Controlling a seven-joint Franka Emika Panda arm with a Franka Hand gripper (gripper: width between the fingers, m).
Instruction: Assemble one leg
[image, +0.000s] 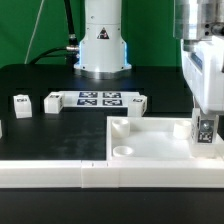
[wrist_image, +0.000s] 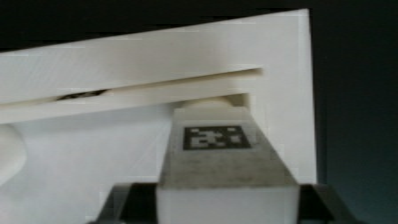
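The leg (image: 204, 129), a short white post with a black-and-white tag on one face, is held upright between the fingers of the gripper (image: 204, 122) over the corner of the large white square panel (image: 150, 140) at the exterior view's right. The fingers are clamped on the leg from both sides. In the wrist view the leg (wrist_image: 221, 160) is seen between the two dark fingertips (wrist_image: 128, 205), its tagged face turned to the camera, with the panel (wrist_image: 125, 90) beyond. Whether the leg touches the panel cannot be told. Four further legs (image: 22, 104) and the marker board (image: 98, 100) are seen on the black table (image: 40, 135).
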